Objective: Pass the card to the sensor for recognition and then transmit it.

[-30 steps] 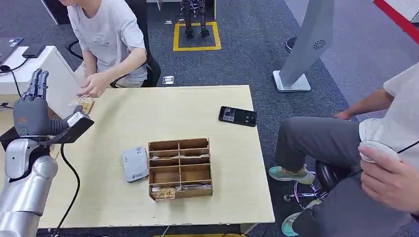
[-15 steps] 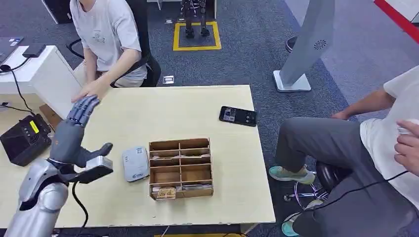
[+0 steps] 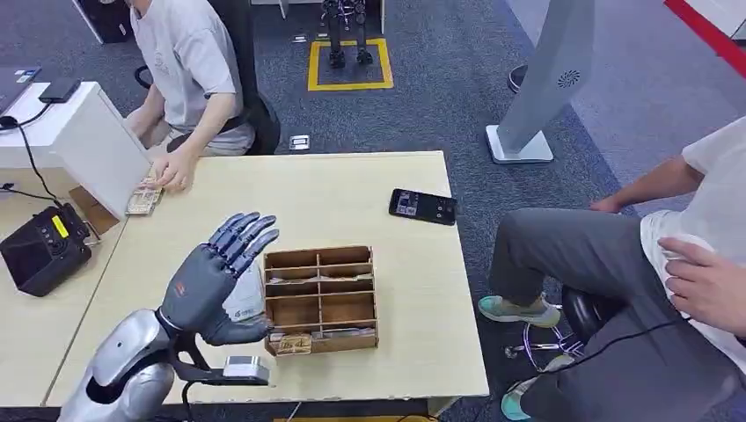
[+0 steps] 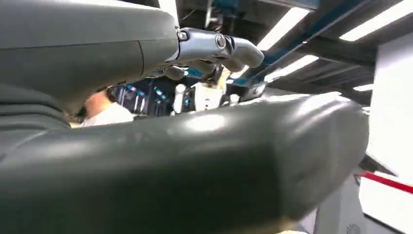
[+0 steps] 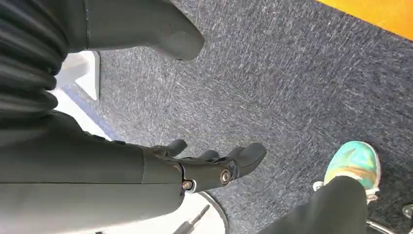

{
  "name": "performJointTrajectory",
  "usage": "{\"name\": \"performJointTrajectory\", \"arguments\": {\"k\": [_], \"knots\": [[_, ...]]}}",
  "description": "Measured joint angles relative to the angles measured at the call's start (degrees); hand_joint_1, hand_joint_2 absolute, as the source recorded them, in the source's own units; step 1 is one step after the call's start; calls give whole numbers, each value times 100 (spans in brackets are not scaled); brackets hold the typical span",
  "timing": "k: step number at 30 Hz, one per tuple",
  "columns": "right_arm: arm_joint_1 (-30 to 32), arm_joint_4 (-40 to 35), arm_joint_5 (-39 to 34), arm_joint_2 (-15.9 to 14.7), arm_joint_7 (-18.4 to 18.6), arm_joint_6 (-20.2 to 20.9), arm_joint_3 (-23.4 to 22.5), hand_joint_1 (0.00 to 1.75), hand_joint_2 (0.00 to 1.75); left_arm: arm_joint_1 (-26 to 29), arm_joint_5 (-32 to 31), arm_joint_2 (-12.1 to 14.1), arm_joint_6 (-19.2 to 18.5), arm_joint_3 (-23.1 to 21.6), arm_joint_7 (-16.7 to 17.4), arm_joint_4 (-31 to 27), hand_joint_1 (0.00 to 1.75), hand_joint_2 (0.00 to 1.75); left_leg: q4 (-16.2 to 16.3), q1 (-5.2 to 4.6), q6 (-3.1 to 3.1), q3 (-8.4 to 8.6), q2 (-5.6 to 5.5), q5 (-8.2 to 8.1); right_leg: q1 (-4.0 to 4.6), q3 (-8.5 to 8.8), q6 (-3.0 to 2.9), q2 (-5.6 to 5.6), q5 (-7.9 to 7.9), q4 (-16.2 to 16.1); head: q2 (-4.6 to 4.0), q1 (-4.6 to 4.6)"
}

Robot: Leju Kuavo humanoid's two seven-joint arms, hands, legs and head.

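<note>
Wooden organiser box (image 3: 321, 299) sits mid-table, divided into compartments; the nearest compartment row holds a card (image 3: 295, 344) at its left end, lying flat, with more flat items beside it that I cannot identify. White sensor unit (image 3: 243, 299) lies just to the left of the box, partly hidden behind the left hand (image 3: 214, 283).

Left hand: raised above the table in front of the sensor, fingers (image 3: 244, 232) spread and extended, thumb pointing toward the box's near corner. Nothing in it, so released. The left wrist view is mostly thumb and cover and adds nothing about the table.

Right hand (image 5: 204, 168): hanging over grey carpet, fingers loosely curled but apart, holding nothing.

Surroundings: black phone (image 3: 423, 207) on the far right of the tabletop (image 3: 299, 193), well apart from the box. A seated person at the far left corner has a hand on a small stack of cards (image 3: 143, 200). A second person sits to the right of the table. Black terminal (image 3: 40, 251) on the adjoining desk.

Judgement: step in hand is bringing the open left hand beside the box; no grasp yet made. The next move calls for keeping the left hand open, raised and empty beside the box, with no card picked. The shallow slot leaves little finger room, so a slip is possible.
</note>
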Motion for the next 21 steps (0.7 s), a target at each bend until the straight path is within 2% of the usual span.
{"name": "performJointTrajectory", "arguments": {"k": [3,8,12,21], "knots": [[3,0,4,-7,96,4,-22,0,175,101,-470,-24,364,-172,398,11,0,175,0,-1,0,-3,0,0,-2,-2,1,0,0,-1,0,0],[0,-2,7,-7,89,-15,-59,0,175,179,-813,-179,592,-315,865,234,0,175,0,-2,1,-4,0,-1,-3,-2,1,-1,0,-2,0,0],[0,-2,7,-7,76,-20,-68,0,175,209,-1129,-273,730,-328,1049,446,0,175,1,-2,1,-3,0,0,-2,-2,1,-1,0,-2,0,-2],[1,-2,7,-7,120,-22,-70,0,175,215,-1269,-347,793,-330,1171,627,0,175,0,-1,1,-4,0,0,-1,-2,0,-1,0,-1,0,0]]}}
